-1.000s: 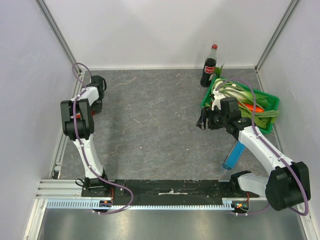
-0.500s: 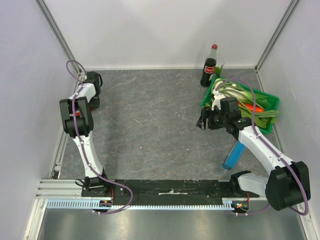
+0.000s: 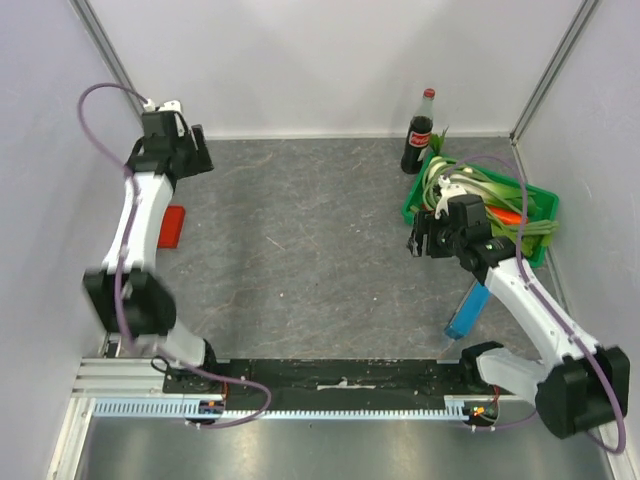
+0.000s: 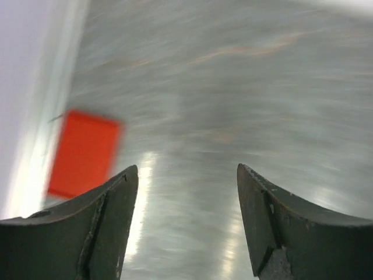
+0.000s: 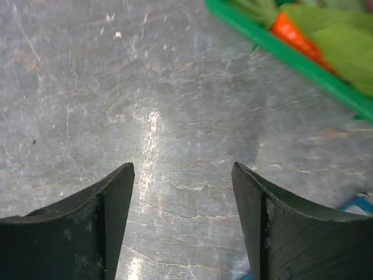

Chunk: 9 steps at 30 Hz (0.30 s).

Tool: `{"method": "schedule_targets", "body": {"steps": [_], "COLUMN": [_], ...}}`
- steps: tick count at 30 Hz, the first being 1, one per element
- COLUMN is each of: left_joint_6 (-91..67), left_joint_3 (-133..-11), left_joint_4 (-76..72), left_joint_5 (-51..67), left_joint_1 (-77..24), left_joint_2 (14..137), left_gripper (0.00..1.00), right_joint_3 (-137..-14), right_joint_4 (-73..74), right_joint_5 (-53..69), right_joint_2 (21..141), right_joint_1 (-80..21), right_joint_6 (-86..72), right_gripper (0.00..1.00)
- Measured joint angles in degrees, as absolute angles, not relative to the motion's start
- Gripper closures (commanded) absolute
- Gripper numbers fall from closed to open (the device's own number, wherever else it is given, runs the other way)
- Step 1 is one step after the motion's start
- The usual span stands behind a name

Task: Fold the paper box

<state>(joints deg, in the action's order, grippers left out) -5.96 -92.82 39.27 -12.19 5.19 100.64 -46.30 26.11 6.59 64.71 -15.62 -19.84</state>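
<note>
The paper box [image 3: 172, 225] is a small red rectangular pack lying flat on the grey table by the left wall. It shows blurred at the left of the left wrist view [image 4: 84, 153]. My left gripper [image 3: 196, 158] is raised at the far left corner, open and empty, well behind the pack. In its wrist view the gripper [image 4: 187, 175] has its jaws wide apart over bare table. My right gripper [image 3: 417, 240] is open and empty over the table, just left of the green crate. In its wrist view the gripper [image 5: 183, 169] holds nothing.
A green plastic crate [image 3: 537, 253] with leeks and a carrot stands at the right, its rim [image 5: 280, 44] near my right gripper. A cola bottle [image 3: 417, 134] stands behind it. A narrow blue box [image 3: 466, 310] lies under my right arm. Walls close both sides.
My left arm has risen and swung back to the far left corner, uncovering the red pack on the table. My right gripper has shifted slightly right.
</note>
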Motion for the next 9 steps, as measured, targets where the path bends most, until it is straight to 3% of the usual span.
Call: {"method": "schedule_targets", "body": {"steps": [5, 9], "left_joint_6": [-16.21, -24.4], "left_joint_3": [-74.91, -64.38], "left_joint_4": [18.46, 5.56], "left_joint_5": [16.21, 30.41], "left_joint_1": [-1.08, -1.63], "left_joint_2": [69.43, 54.78], "left_gripper": [0.24, 0.23], "right_joint_3": [-50.33, -56.69], "right_joint_4": [30.13, 33.1], "right_joint_5": [-0.51, -4.21], "right_joint_2": [54.98, 45.32], "right_joint_1": [-15.53, -15.53], "right_joint_6": [-19.29, -18.35], "right_gripper": [0.02, 0.02]}}
